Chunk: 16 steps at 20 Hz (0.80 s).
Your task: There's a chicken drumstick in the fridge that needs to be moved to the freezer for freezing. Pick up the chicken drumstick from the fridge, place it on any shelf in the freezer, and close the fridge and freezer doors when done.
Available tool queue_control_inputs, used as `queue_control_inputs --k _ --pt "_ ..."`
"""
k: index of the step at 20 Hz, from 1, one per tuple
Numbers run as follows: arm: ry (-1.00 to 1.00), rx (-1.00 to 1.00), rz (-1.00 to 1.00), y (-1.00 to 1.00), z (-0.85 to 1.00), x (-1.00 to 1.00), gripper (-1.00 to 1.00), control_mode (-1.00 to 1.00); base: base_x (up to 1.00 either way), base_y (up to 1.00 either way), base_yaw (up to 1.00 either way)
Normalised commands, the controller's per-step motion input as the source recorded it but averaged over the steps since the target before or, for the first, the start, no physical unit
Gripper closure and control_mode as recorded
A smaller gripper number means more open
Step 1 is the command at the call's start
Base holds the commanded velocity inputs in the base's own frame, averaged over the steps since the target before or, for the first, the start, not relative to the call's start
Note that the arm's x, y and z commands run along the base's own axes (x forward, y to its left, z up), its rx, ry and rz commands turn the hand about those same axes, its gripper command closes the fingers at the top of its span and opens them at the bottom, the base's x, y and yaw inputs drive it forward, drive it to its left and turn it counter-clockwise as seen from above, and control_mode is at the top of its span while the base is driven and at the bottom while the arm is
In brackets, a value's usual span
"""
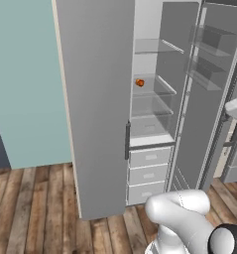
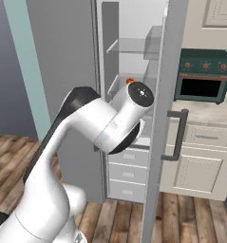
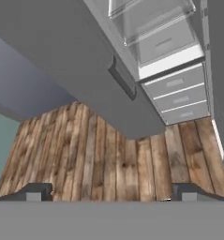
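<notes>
The fridge (image 1: 146, 59) stands open, with clear glass shelves above and white drawers (image 1: 148, 173) below. Its door (image 1: 209, 109) is swung out to the right, bins on the inner face, and shows edge-on in the right base view (image 2: 165, 118). The left door (image 1: 95, 99) is a flat gray panel with a bar handle (image 1: 127, 141); it looks shut and hides the freezer. The chicken drumstick is in view. It is the small orange-red round item (image 1: 140, 83) on a middle shelf. My gripper (image 3: 112, 194) is open and empty, high above the wooden floor before the drawers (image 3: 179, 96).
Right of the open door are cream cabinets (image 2: 200, 156) under a counter, with a dark green oven (image 2: 203, 85) on it. A teal wall (image 1: 26, 74) runs left of the appliance. My arm's elbow (image 2: 141, 95) is raised in front of the shelves.
</notes>
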Motion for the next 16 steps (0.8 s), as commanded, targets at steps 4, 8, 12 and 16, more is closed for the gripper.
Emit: queue_control_inputs --k 4,8,12,16 --pt "-0.09 0.19 0.01 -0.86 0.00 -0.18 -1.00 -1.00 0.00 0.00 0.00" --pt "-0.15 0.15 0.00 -0.78 0.00 0.00 -1.00 -1.00 0.00 0.00 0.00" --pt "-0.15 0.06 0.00 -0.80 -0.07 0.09 -1.00 -1.00 0.00 0.00 0.00" --pt "-0.20 0.02 0.04 -0.77 -0.14 0.24 -1.00 -1.00 0.00 0.00 0.00"
